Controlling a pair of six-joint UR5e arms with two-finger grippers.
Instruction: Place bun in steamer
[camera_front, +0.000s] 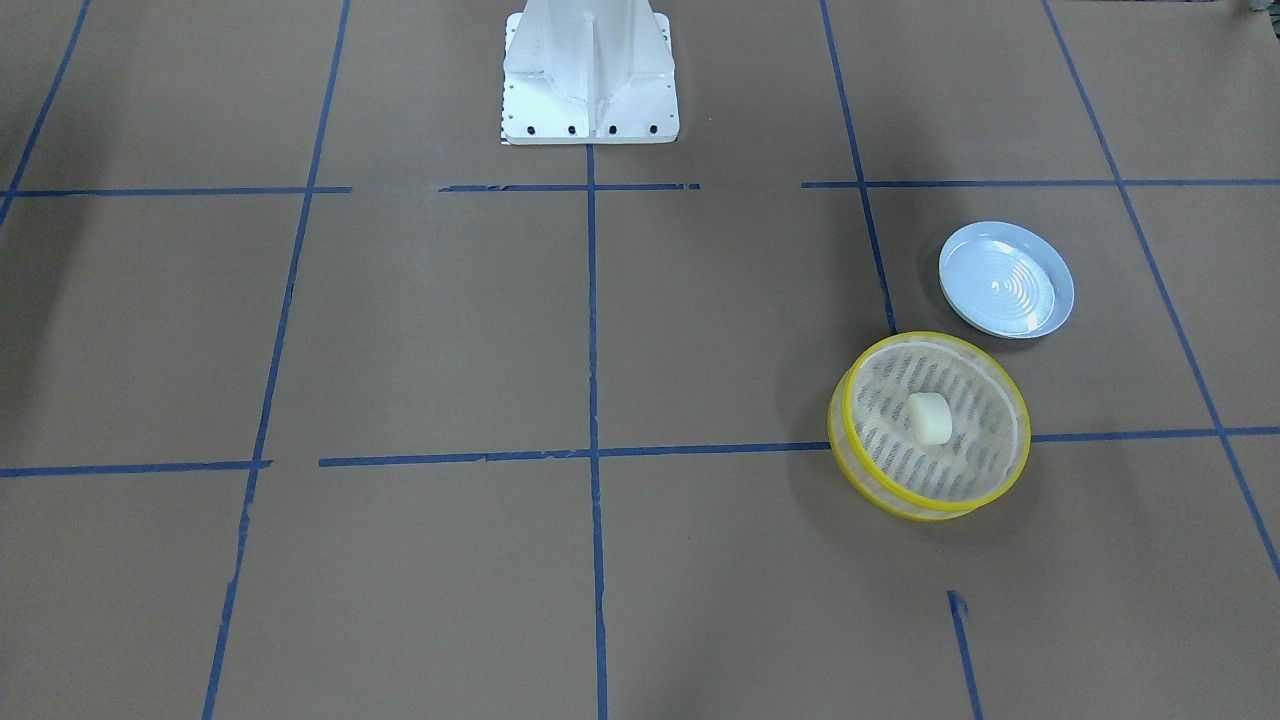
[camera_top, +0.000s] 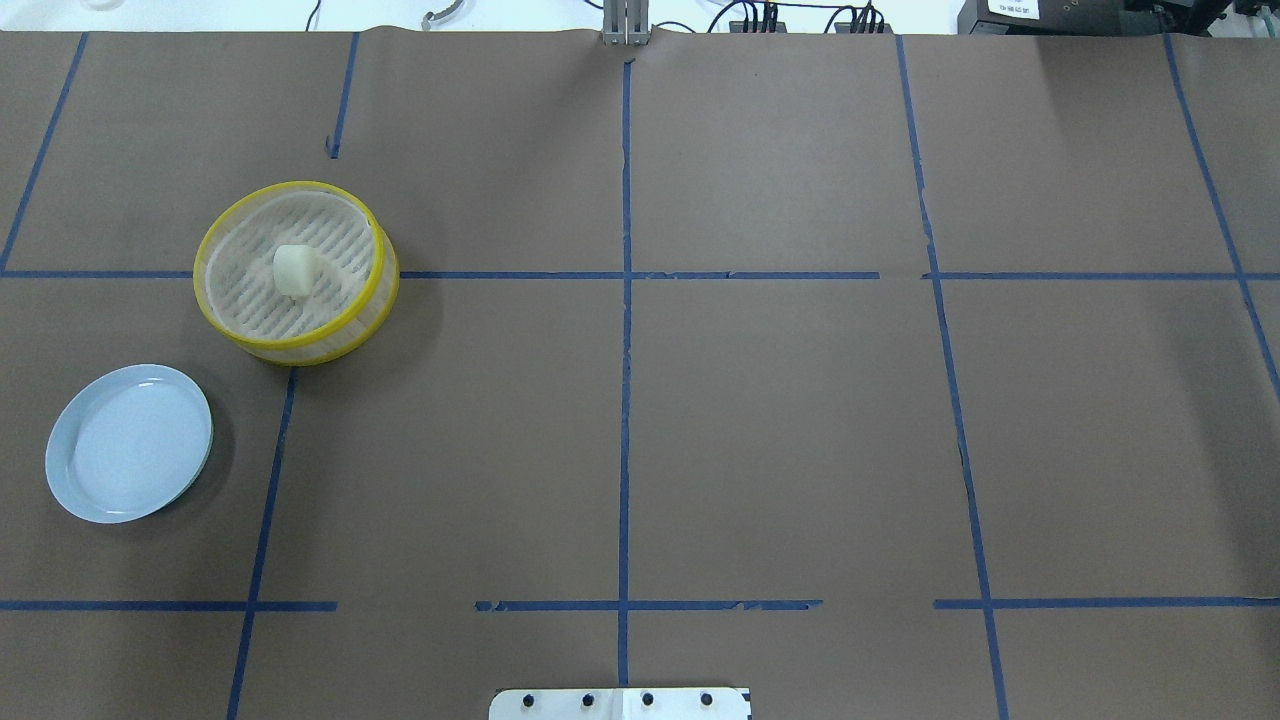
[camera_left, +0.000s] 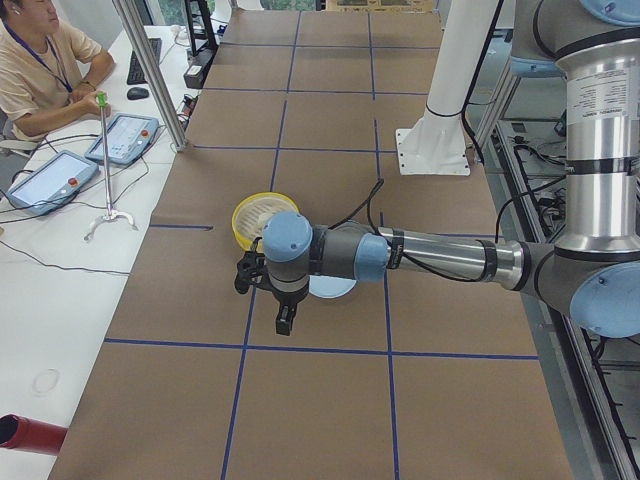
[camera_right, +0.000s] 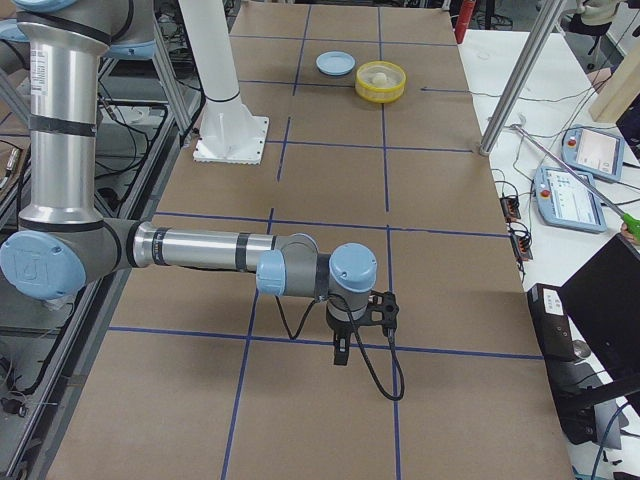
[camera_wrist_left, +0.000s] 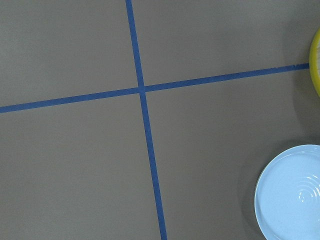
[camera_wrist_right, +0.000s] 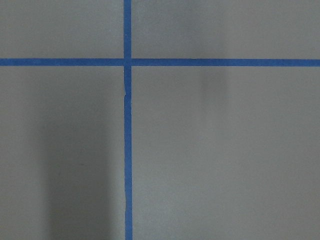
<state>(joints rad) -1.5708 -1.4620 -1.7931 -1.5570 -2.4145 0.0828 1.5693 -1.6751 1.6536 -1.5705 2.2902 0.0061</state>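
The cream-white bun lies in the middle of the steamer, a round basket with a yellow rim; both also show in the overhead view, the bun inside the steamer. No gripper touches them. My left gripper shows only in the exterior left view, hanging above the table near the plate, short of the steamer; I cannot tell whether it is open or shut. My right gripper shows only in the exterior right view, far from the steamer; I cannot tell its state.
A pale blue ridged plate with nothing on it sits beside the steamer, nearer the robot; the left wrist view catches it. The white robot base stands at the table's middle edge. Blue tape lines cross the brown table cover.
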